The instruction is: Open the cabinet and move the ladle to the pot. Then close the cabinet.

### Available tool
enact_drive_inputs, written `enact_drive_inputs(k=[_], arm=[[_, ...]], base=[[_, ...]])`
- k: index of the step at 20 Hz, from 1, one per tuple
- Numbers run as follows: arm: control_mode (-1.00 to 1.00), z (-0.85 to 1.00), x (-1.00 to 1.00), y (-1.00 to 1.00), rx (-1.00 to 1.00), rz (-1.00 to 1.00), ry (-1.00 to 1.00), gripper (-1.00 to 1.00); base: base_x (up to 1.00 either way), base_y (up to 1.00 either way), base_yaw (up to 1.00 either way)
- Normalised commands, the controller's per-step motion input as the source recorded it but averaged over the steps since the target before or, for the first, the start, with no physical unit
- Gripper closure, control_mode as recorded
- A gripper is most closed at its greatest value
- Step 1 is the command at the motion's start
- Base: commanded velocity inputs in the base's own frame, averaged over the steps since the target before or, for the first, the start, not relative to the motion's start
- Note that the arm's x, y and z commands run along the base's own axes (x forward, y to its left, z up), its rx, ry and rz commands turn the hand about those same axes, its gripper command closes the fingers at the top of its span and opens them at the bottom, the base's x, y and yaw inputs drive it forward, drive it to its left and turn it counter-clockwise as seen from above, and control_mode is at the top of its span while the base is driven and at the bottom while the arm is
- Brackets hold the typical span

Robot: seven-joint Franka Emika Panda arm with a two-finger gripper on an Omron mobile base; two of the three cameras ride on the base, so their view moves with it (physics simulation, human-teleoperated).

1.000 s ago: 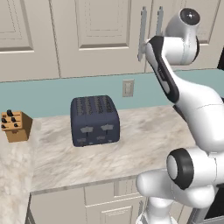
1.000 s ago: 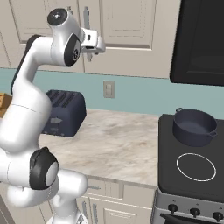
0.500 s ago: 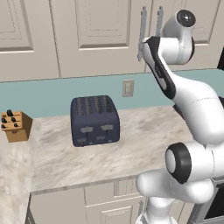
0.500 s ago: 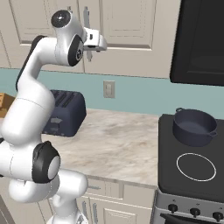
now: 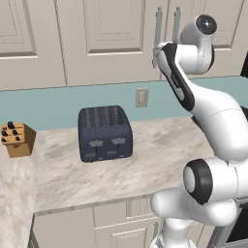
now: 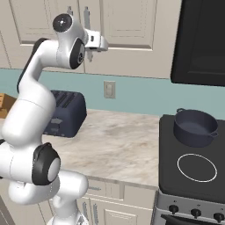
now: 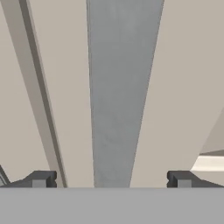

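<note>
You have the claw (image 7: 111, 177) raised to the tall beige two-door cabinet (image 5: 111, 38), whose recessed-panel doors are both closed. In the hand view its two dark fingertips (image 7: 40, 178) stand wide apart, one on each side of a long vertical silver bar handle (image 7: 120, 92) that runs up toward 12 o'clock; nothing is gripped, and you cannot tell whether the tips touch the door. From the left base view the white arm reaches up at 1 o'clock, its hand right beside the pair of bar handles. The small round dark blue-grey pot (image 6: 194, 127) sits on the black stovetop (image 6: 167, 176) at 3 o'clock in the right base view, well apart from the claw. On the marbled counter (image 5: 145, 164) stand the boxy dark blue toaster (image 5: 105, 132) and, at 9 o'clock, a wooden knife block (image 5: 17, 139)
</note>
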Motion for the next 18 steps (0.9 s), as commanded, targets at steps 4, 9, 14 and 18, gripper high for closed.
enact_drive_inputs(k=[4,9,14,18], arm=[[-1.00,0.00,0.24,0.00,0.01,0.00,-0.02,-1.00],[-1.00,0.00,0.35,0.00,0.01,0.00,0.00,-1.00],[-1.00,-0.07,0.50,0.00,0.03,0.00,0.00,-1.00],[-1.00,-0.32,0.44,0.00,0.01,0.01,-0.06,-1.00]], base=[[0.00,0.00,0.00],[0.00,0.00,0.00],[0.00,0.00,0.00],[0.00,0.00,0.00]])
